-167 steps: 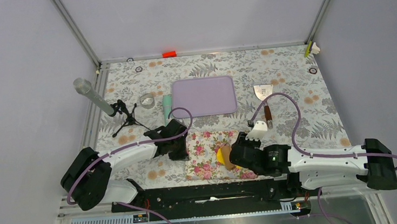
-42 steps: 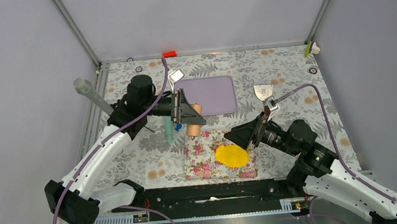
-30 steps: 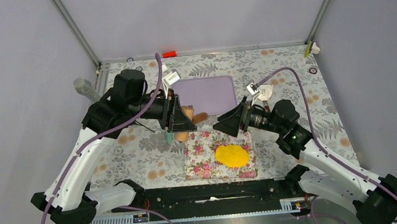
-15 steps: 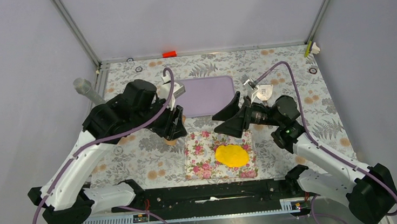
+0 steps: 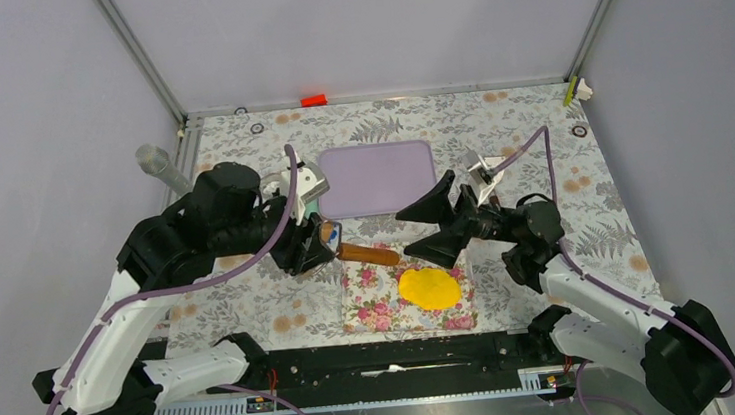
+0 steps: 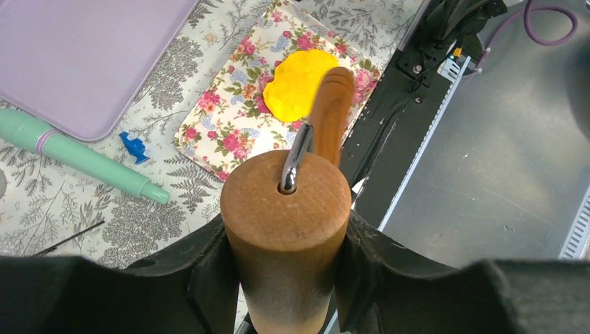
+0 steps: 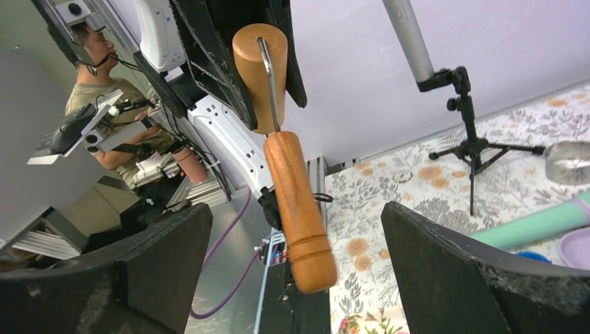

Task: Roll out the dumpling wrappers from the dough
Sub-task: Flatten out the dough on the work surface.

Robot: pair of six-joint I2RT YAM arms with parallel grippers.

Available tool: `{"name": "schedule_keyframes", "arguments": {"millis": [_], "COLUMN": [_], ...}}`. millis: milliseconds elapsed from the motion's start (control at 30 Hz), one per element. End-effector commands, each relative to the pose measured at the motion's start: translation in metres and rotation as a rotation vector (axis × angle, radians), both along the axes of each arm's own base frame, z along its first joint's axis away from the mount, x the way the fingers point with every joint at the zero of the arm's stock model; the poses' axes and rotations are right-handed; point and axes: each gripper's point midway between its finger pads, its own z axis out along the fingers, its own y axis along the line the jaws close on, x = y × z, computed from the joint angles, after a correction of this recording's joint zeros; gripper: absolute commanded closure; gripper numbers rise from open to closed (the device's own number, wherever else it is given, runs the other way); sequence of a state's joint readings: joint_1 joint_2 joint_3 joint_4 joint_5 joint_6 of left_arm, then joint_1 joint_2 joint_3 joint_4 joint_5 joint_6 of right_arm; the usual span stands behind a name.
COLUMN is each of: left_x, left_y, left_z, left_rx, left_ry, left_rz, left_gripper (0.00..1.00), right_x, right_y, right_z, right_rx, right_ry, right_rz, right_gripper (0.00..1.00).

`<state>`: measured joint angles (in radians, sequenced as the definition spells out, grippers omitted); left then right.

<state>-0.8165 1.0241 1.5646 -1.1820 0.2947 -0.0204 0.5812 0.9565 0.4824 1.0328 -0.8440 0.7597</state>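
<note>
Left gripper (image 5: 320, 244): jaws closed on the thick wooden barrel of the rolling pin (image 5: 366, 256), one finger on each side, so the handle is left free
Pin pose: held in the air and roughly level, with the handle pointing to 3 o'clock; we judge this offers it to the other arm
Right gripper (image 5: 414, 232): jaws spread wide, one finger on either side of the handle without touching it, holding nothing
Dough (image 5: 429, 287): a flattened, irregular yellow patch on the floral mat (image 5: 366, 298), at 6 o'clock on the table and just toward 5 o'clock from the handle tip
Wrappers: we see no neat round discs anywhere
Tray (image 5: 378, 178): purple, at 12 o'clock from the mat; we guess it is meant for finished discs
Green tube (image 6: 83, 160): lies on the tablecloth at 10 to 11 o'clock from the mat, clear of both arms
Step in hand: we judge the pin is being handed over or steadied before it goes down onto the dough
Risk: we think a close on the round handle that is off-centre could twist the pin in the left grip
</note>
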Motion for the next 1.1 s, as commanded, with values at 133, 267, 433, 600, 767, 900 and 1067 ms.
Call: {"name": "schedule_keyframes", "arguments": {"millis": [133, 267, 433, 600, 767, 900, 1067], "left_x": [-0.010, -0.015, -0.022, -0.029, -0.037, -0.038, -0.043], "left_y": [-0.015, -0.017, -0.018, -0.020, -0.025, -0.027, -0.024], "left_z": [0.034, 0.043, 0.056, 0.066, 0.077, 0.078, 0.080], "left_rx": [-0.076, -0.093, -0.122, -0.152, -0.182, -0.178, -0.184], "left_ry": [-0.120, -0.166, -0.192, -0.190, -0.194, -0.198, -0.206], "left_rz": [-0.139, -0.174, -0.204, -0.221, -0.244, -0.247, -0.252], "left_gripper": [1.00, 1.00, 1.00, 1.00, 1.00, 1.00, 1.00], "right_x": [-0.008, -0.007, -0.002, -0.002, -0.029, -0.036, -0.027], "right_y": [-0.001, 0.002, 0.004, 0.007, 0.017, 0.022, 0.015], "right_z": [0.023, 0.020, 0.021, 0.025, 0.027, 0.031, 0.047], "right_rx": [0.157, 0.191, 0.214, 0.214, 0.210, 0.229, 0.306], "right_ry": [-0.156, -0.183, -0.245, -0.250, -0.285, -0.276, -0.223], "right_rz": [0.060, 0.072, 0.036, 0.053, 0.160, 0.181, 0.098], "right_gripper": [0.01, 0.02, 0.01, 0.00, 0.00, 0.00, 0.00]}}
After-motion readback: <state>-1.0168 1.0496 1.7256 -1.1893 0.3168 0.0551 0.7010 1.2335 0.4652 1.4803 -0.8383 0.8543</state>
